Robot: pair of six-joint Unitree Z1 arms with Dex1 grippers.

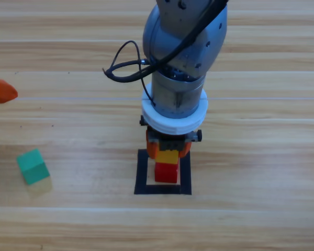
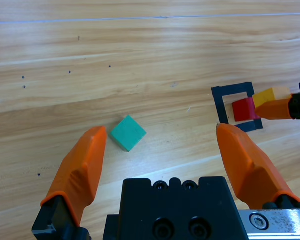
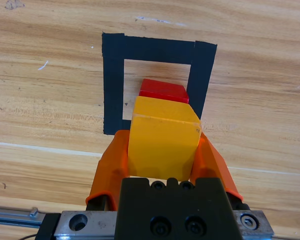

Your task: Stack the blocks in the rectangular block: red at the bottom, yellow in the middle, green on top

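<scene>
At the tabletop's left edge the left tool (image 1: 1, 91) waits, only an orange tip showing from above; its wrist view shows its 2 jaws spread wide with nothing between them. Near that same left edge, toward the front, the green cube (image 1: 33, 166) sits alone on bare wood, well apart from the tape outline. It is a small matte teal block with crisp edges and flat faces, turned slightly askew to the grain.

Toward the middle of the tabletop, near its front edge, lies the rectangular block (image 1: 142, 175), a nearly square frame of flat black tape with pale wood inside. The red cube (image 1: 166, 173) rests inside it. The right tool (image 1: 168, 151) reaches down over the frame's far side with its jaws clamped on the yellow cube (image 1: 168, 156), which is smooth, slightly glossy and held squarely by 2 opposite faces.

The step in hand looks like setting yellow on red. From the right wrist view the yellow cube appears above and a little short of the red one; whether they touch cannot be told. To do this well, the arm should line up the 2 cubes' edges, lower until the faces meet flat, then part the jaws gently so the smooth plastic does not slide or twist.
</scene>
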